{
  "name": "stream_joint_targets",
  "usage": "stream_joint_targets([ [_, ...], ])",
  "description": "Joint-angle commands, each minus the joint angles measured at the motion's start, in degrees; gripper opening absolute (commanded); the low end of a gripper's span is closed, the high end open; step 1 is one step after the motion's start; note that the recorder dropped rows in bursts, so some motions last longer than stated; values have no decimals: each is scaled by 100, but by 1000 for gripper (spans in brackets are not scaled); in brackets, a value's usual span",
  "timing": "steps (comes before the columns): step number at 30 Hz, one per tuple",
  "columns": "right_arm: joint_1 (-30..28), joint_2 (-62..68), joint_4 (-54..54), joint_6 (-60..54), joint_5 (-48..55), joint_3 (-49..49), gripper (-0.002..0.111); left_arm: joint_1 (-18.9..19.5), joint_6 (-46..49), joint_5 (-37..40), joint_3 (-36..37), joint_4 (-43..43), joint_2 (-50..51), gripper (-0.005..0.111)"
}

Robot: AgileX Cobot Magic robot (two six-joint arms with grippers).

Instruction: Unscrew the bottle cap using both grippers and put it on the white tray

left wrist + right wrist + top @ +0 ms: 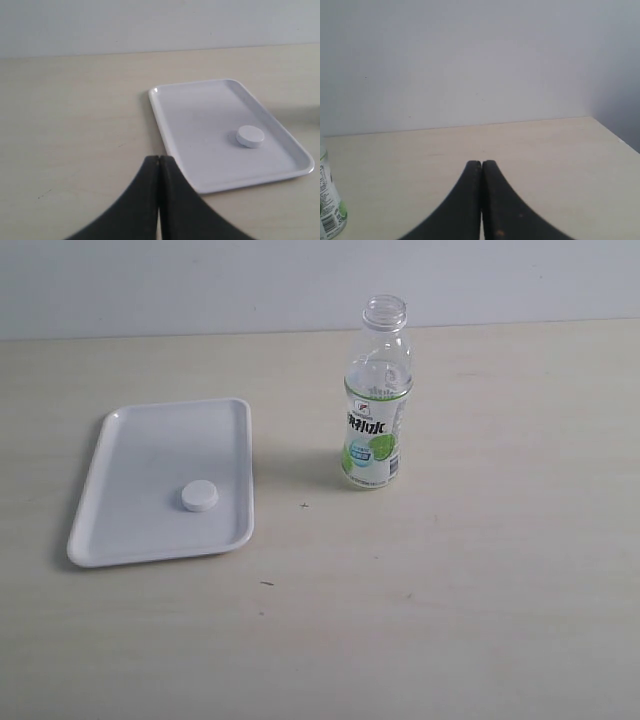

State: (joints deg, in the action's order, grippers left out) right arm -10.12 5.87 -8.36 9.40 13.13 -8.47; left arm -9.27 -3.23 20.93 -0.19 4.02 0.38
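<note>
The bottle cap [199, 497] lies flat on the white tray [150, 455]. It rests in the half of the tray nearer to the left gripper [158, 162]. It is closer to the long rim that faces the bottle [377, 400], and it touches no rim. From the left gripper, the cap is ahead and to the side, past the tray's other long rim, with only bare tray floor around it.

The jaws of the left gripper are pressed together and nothing is between them. In its wrist view the tips appear against that long rim; I cannot tell whether they touch it. On the other side of the tips there is free table [480, 590] up to the wall [470, 60].

The bottle stands upright on the table with its neck uncovered, well apart from the tray.

The right gripper [481, 164] also has its jaws pressed together and it holds nothing. The bottle is to the side of its tips, apart from them. Ahead of this gripper the table is bare up to the wall, and on the side away from the bottle the table's edge is visible.
</note>
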Motion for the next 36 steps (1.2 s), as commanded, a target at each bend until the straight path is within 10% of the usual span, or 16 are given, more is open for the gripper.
stream_joint_targets([
  [1, -50, -48, 454, -532, 21, 21, 0, 17, -2, -36, 19, 0, -38, 0],
  [36, -50, -587, 505, -940, 100, 847, 0, 17, -2, -36, 19, 0, -38, 0],
])
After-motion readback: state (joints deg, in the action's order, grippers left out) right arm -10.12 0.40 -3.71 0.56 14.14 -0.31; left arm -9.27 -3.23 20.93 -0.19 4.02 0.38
